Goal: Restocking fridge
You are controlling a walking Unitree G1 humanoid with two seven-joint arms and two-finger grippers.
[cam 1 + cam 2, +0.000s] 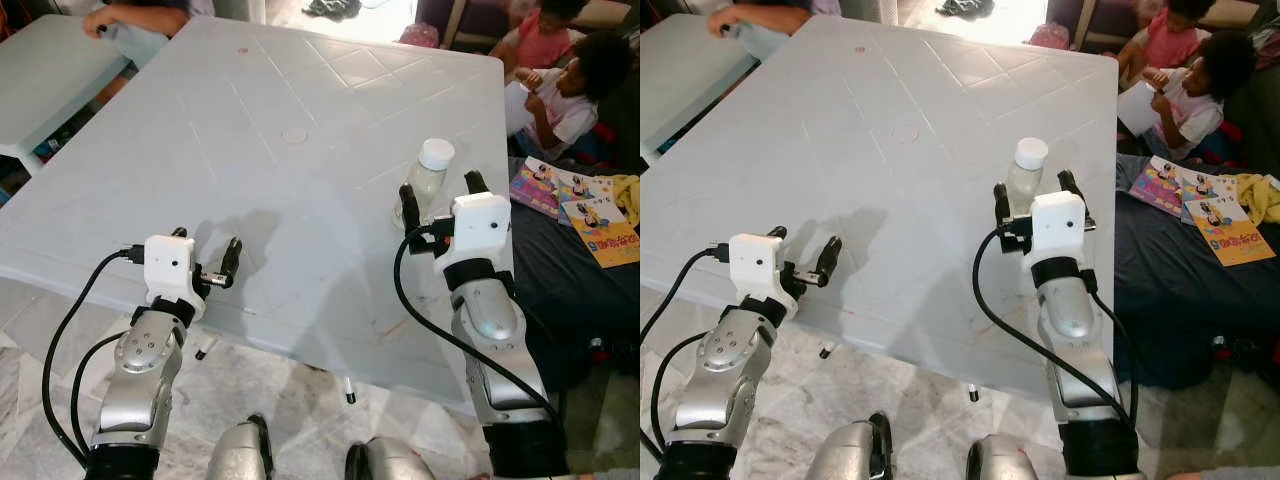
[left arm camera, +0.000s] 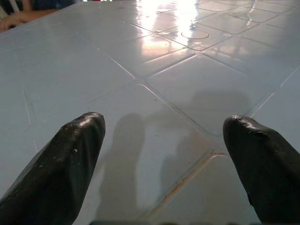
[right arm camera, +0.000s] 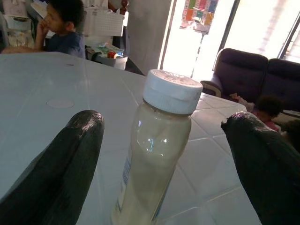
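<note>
1. White plastic table [image 1: 300, 90] carries a clear bottle [image 1: 428, 180] with a white cap [image 1: 436, 153], standing upright near its right edge
2. Right gripper [image 1: 438, 195] is spread wide, one finger on each side of the bottle, not touching it
3. Left gripper [image 1: 208, 255] hangs released over the table's near edge, grasping nothing
4. Picture books [image 1: 570, 200] lie beside the table, near two seated people

The tabletop [image 1: 260, 150] lies bare ahead of the left end effector [image 1: 205, 262], whose spread fingers have open surface between them. The only obstacle is the upright bottle [image 1: 428, 178], standing between the parted fingers of the right end effector [image 1: 438, 200], near the tabletop's right edge
</note>
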